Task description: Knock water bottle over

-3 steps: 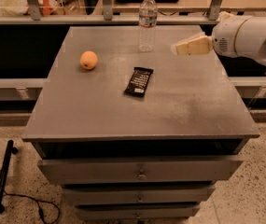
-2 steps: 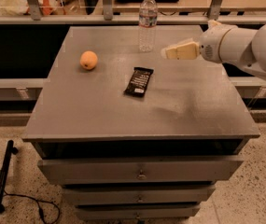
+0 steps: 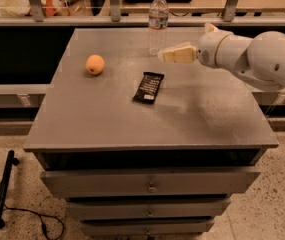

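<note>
The water bottle (image 3: pixel 158 22) is clear ribbed plastic with a white cap and a pale label band. It stands upright near the back edge of the grey table (image 3: pixel 107 119). My gripper (image 3: pixel 165 54) comes in from the right on a white arm. Its cream fingertips sit just right of the bottle's lower part, very close to it. I cannot tell whether they touch it.
An orange fruit (image 3: pixel 95 64) lies on the left of the table. A black snack bar packet (image 3: pixel 148 87) lies near the middle. Drawers (image 3: pixel 152 184) run under the tabletop. A glass-fronted counter stands behind the table. A black cable lies on the floor at the left.
My gripper has moved left across the table toward the bottle. The bottle still stands upright in the same place.
</note>
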Motion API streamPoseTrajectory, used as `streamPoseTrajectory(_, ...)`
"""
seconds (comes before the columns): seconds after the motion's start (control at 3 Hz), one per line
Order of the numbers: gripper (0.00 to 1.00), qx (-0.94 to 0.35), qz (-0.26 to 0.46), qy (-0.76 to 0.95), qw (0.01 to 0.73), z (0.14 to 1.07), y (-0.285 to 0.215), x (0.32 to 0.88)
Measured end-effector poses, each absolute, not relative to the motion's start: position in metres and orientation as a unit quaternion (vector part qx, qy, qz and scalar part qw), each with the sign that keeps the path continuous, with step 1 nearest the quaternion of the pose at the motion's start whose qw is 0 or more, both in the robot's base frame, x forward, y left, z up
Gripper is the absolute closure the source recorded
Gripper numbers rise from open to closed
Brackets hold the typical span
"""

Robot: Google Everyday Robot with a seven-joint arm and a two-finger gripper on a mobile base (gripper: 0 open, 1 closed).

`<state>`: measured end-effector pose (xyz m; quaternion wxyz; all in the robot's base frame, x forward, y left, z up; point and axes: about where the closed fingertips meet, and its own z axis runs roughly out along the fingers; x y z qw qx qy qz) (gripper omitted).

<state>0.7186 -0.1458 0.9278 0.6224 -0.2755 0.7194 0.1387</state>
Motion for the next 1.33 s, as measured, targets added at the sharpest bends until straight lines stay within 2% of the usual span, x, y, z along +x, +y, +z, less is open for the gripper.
streamPoseTrajectory(1.33, 0.0, -0.295, 0.167, 0.707, 0.621, 0.905, -0.108, 0.798)
